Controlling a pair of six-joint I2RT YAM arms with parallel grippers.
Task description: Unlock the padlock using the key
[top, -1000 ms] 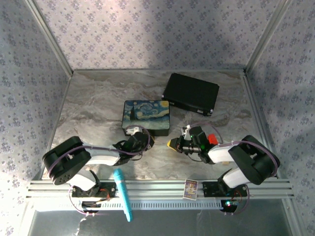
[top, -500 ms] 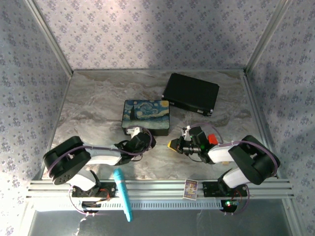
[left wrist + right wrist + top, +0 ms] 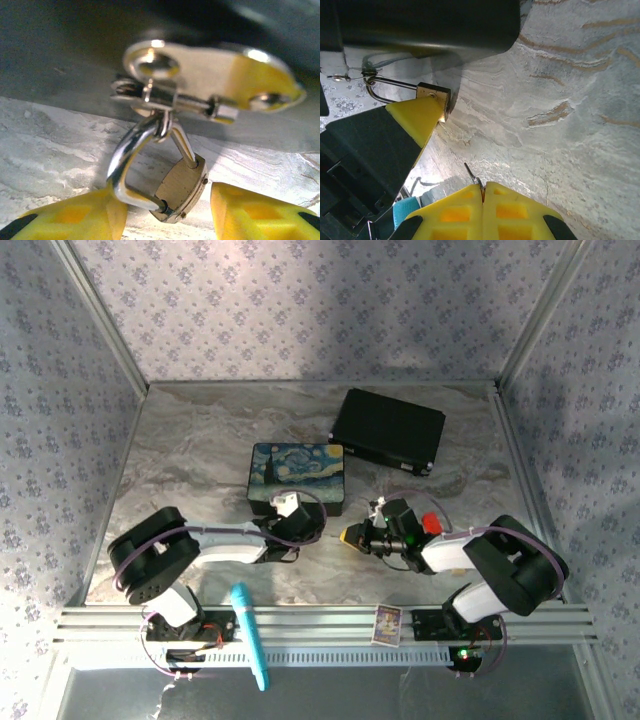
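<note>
In the left wrist view the brass padlock (image 3: 181,186) hangs by its silver shackle (image 3: 127,155) from the hasp (image 3: 200,75) on the painted box's front. My left gripper (image 3: 167,202) is open around it; the left finger (image 3: 75,220) touches the shackle and the right finger (image 3: 260,212) stands apart from the body. From above, the left gripper (image 3: 297,516) sits at the box's front edge. My right gripper (image 3: 483,186) is shut on the key (image 3: 472,175), a thin metal sliver poking from its tips. It points at the padlock (image 3: 434,95), a short way off.
The painted box (image 3: 298,472) sits mid-table, with a black case (image 3: 388,430) behind it to the right. A red block (image 3: 430,522) lies beside the right wrist. A teal tool (image 3: 250,635) and a small card (image 3: 387,622) rest on the front rail.
My left gripper has slid right and forward along the box front, and its elbow swung right. The right gripper has stayed almost still.
</note>
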